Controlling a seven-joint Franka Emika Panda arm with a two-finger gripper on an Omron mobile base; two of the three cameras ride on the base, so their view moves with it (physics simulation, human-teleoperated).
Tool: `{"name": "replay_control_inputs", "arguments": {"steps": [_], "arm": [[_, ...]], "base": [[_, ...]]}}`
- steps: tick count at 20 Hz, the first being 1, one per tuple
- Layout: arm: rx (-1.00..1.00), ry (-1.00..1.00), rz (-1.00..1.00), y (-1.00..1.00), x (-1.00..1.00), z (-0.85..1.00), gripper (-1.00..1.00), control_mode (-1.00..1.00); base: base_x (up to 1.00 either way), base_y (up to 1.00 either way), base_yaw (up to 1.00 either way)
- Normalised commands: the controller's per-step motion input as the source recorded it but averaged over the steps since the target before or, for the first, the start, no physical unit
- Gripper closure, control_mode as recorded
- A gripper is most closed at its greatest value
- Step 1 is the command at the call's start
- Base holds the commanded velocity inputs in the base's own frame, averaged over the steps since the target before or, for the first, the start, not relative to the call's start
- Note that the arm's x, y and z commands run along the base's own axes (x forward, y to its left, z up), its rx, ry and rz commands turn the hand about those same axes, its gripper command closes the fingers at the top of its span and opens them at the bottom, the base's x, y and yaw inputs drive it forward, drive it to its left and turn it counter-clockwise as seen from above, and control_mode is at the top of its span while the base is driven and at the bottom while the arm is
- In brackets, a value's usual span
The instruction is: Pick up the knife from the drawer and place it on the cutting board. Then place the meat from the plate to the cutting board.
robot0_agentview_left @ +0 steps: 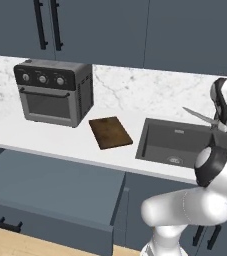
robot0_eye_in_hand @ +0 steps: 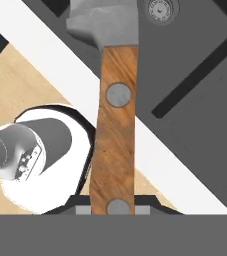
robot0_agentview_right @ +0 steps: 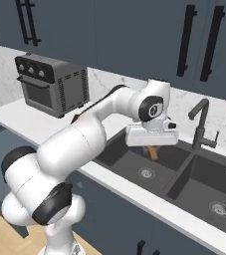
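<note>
kitchen with slate-blue cabinets, a marble backsplash and a white bench [robot0_agentview_left: 60,142] carrying a toaster oven [robot0_agentview_left: 53,91], the dark brown cutting board [robot0_agentview_left: 110,132] just beside it, and a dark double sink [robot0_agentview_right: 149,169] with a black faucet [robot0_agentview_right: 200,124]. below the bench the drawer [robot0_agentview_left: 55,192] stands pulled open. the arm rises from the base, bends at the elbow and reaches out over the sink, wrist turned downward. the pincer [robot0_agentview_right: 152,145] is closed on the wooden handle of the knife [robot0_eye_in_hand: 116,135], which hangs above the left basin; its grey blade [robot0_agentview_left: 200,117] points away from the hand. the fingertips are mostly hidden behind the handle, and the blade is cut off at the hand view's top edge.
</note>
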Motion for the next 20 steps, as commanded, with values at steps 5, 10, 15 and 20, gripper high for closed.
{"name": "replay_control_inputs", "arguments": {"steps": [5, 10, 15, 20], "arm": [[-0.14, 0.23, -0.18, 1.0, 0.65, -0.05, 1.0, -1.0], [-0.06, 0.18, -0.17, 1.0, 0.74, -0.18, 1.0, -1.0], [-0.04, 0.05, -0.24, 1.0, 1.0, -0.28, 1.0, -1.0], [0.0, 0.0, -0.22, 0.93, 0.78, -0.39, 1.0, -1.0]], "base": [[0.0, 0.0, 0.0], [0.0, 0.0, 0.0], [0.0, 0.0, 0.0], [0.0, 0.0, 0.0]]}}
